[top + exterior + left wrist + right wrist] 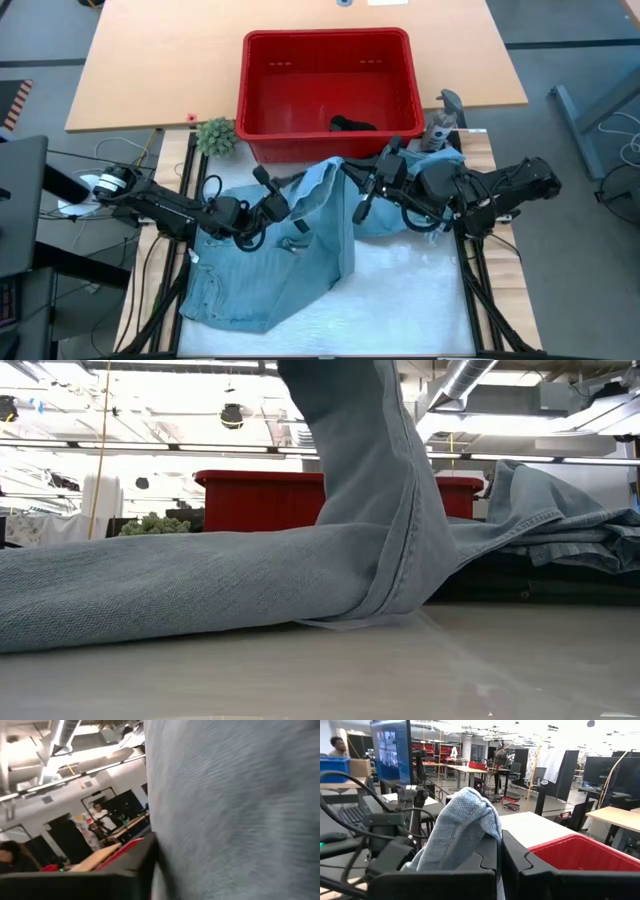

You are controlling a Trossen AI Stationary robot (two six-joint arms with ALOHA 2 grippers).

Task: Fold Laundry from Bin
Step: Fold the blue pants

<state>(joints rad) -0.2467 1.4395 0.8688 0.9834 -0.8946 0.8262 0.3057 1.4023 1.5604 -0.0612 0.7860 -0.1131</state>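
The left gripper [268, 207], fingers I cannot tell about, and the right gripper [362, 186], pinched shut on cloth, lift the blue jeans [270, 280] off the table, unfolded, while dark laundry [352, 125] waits in the red bin [260, 120].

Bright overhead ceiling lights (left wrist view motion-blurred).

Two dark, jointed arms with black cables looped alongside; the left arm [165, 207] has a white-labelled base joint.
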